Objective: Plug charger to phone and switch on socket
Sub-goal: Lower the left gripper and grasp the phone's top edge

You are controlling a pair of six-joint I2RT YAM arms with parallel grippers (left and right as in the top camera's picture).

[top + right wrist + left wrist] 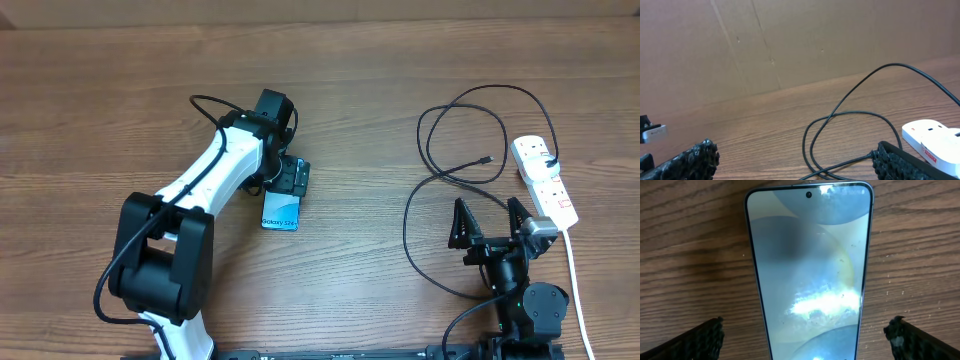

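Overhead notes. Desk: one, brown wood grain running 9 to 3 o'clock, matte.

Arms: two. Left arm, white shell with black joints, reaches from 6 o'clock toward 1 o'clock and bends back down over the phone. Right arm, all black, sits low at 5 o'clock of the desk.

Left gripper: jaws spread wide and holding nothing. Left wrist view shows one rough black fingertip on each side of the phone, both apart from its edges. The jaws straddle it without touching.

Right gripper: jaws wide, empty, pointing to 12 o'clock over bare wood. The cable loops lie just beyond.

Socket: one white oblong power strip with red marks, at 2 o'clock of the right gripper. Its thick white cord runs off to 6 o'clock.

Phone: one slim rectangle with rounded corners, flat on the desk left of centre. Screen is glossy pale blue-green with glare, "Galaxy" text at the 6 o'clock end, camera hole at the far end.

Charger: one thin black cable in about two loose loops at 12 o'clock of the right gripper. White plug head sits on the socket's 12 o'clock end. The small tip lies loose on the wood, well apart from the phone.
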